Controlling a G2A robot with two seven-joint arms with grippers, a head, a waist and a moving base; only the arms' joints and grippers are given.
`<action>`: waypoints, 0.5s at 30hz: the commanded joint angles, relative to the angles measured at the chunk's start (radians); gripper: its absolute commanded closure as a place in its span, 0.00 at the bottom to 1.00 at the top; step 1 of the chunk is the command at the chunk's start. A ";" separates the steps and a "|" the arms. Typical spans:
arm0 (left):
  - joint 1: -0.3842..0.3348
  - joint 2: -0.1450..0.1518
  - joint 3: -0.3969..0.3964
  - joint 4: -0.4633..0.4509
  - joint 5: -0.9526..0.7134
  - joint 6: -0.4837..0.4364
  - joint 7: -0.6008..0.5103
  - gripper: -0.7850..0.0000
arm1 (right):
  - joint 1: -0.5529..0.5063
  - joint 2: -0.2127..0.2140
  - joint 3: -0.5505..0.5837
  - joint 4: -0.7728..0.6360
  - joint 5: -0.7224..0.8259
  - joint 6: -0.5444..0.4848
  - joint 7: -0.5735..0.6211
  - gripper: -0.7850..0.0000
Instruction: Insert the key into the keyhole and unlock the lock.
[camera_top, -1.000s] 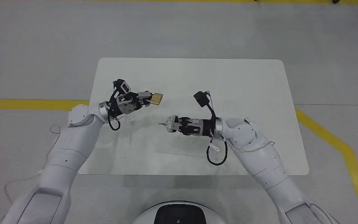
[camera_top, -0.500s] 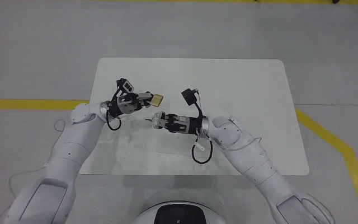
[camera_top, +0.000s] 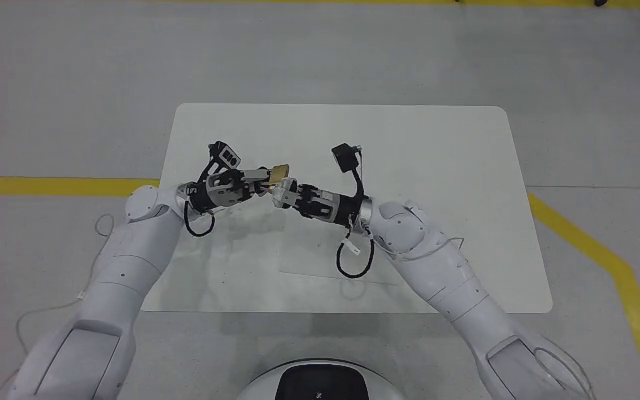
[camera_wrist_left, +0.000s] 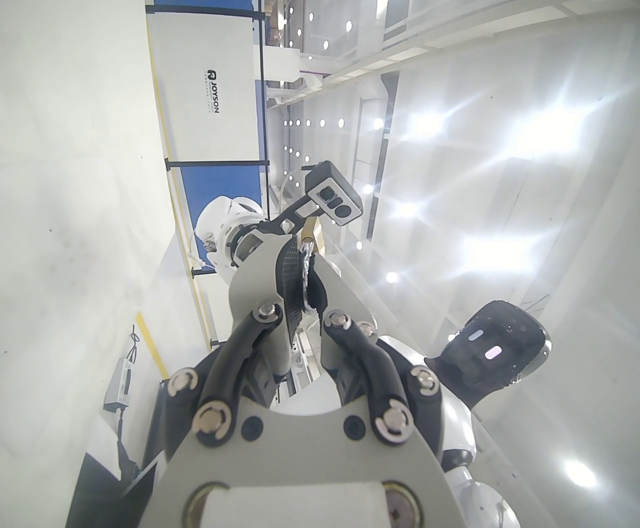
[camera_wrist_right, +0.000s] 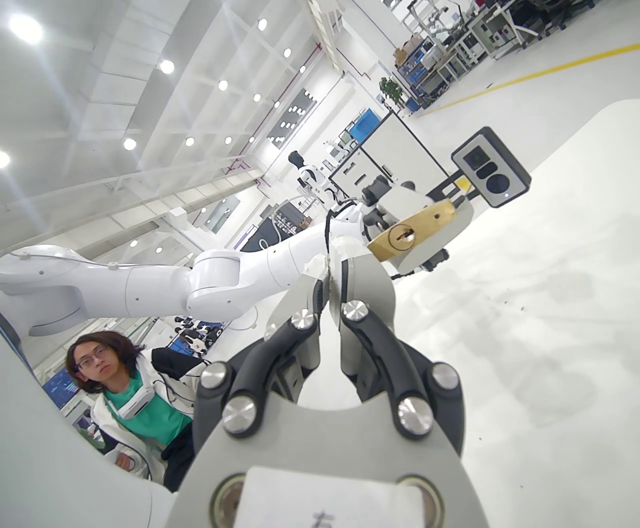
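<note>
The right tool (camera_wrist_right: 328, 280) has its fingers (camera_wrist_right: 361, 282) pinched together with only a thin slit between them. They grip the key (camera_wrist_right: 324, 262), which is seen edge-on as a small pale sliver at the fingertips, so little of it shows. Just beyond those tips, with a gap between, is the brass lock (camera_wrist_right: 412, 232). The face carrying its keyhole (camera_wrist_right: 401, 235) is turned toward the right tool. In the top view the right tool (camera_top: 284, 191) sits left of centre in the frame. The lock (camera_top: 278, 173) is just above and to the left of its tip, very near it; whether key and lock touch cannot be told from there. The left tool (camera_wrist_left: 303, 260) is closed on the lock's near end, its dark pads (camera_wrist_left: 287, 270) pressed tight around it. The brass body (camera_wrist_left: 314, 234) sticks out past the fingertips toward the other arm. In the top view the left tool (camera_top: 263, 178) comes in from the left side of the frame and the right one from the right, so the two meet nose to nose. Both are over the left part of the white tabletop (camera_top: 450, 150).
</note>
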 joint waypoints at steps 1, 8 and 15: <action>0.000 0.000 -0.001 -0.001 0.005 -0.007 -0.001 1.00 | -0.003 0.001 0.006 0.002 0.017 -0.019 0.007 1.00; 0.012 0.003 -0.012 -0.045 0.025 -0.018 0.007 1.00 | -0.028 0.013 0.057 0.002 0.066 -0.066 0.019 1.00; 0.031 0.011 -0.031 -0.112 0.071 -0.050 0.039 1.00 | -0.064 0.025 0.122 0.016 0.197 -0.097 0.005 1.00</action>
